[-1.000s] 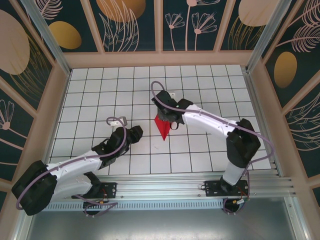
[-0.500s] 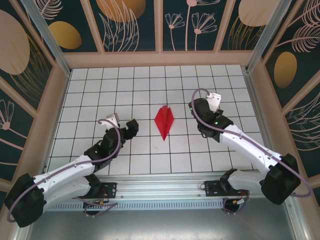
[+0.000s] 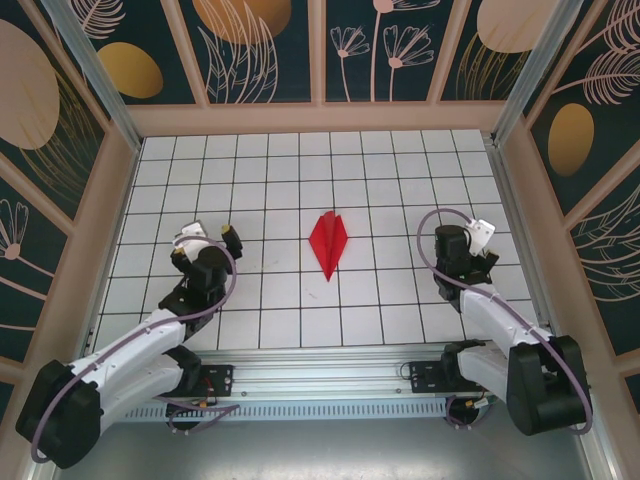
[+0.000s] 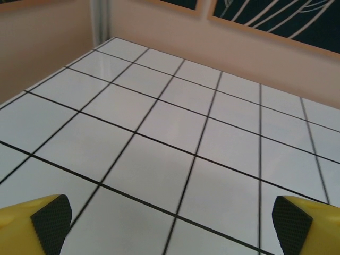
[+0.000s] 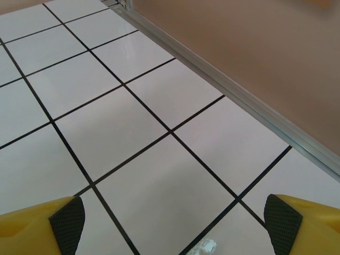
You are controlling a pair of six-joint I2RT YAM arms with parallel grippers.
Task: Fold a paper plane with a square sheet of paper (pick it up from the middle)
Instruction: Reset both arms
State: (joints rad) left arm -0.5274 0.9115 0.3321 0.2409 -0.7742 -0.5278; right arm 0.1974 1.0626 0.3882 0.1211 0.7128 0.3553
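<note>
Paper plane (image 3: 328,243) looked pretty much finished, lying folded in the middle of the tabletop (image 3: 270,170), with left claw (image 3: 205,236) and right claw (image 3: 470,240) both wide, empty, well apart from it.

Enclosed work cell. A flat white tiled floor with thin black grid lines (image 3: 400,180) is bounded on three sides by a pale peach wooden frame (image 3: 320,118). Above it stand dark teal wall panels printed with peach and gold leaves and flowers (image 3: 260,50). Silver aluminium posts (image 3: 95,75) rise at the far corners. A ribbed aluminium rail (image 3: 330,375) lines the near edge, with a grey metal sheet (image 3: 330,450) below. Lighting is even and the tiles faintly glossy.
</note>
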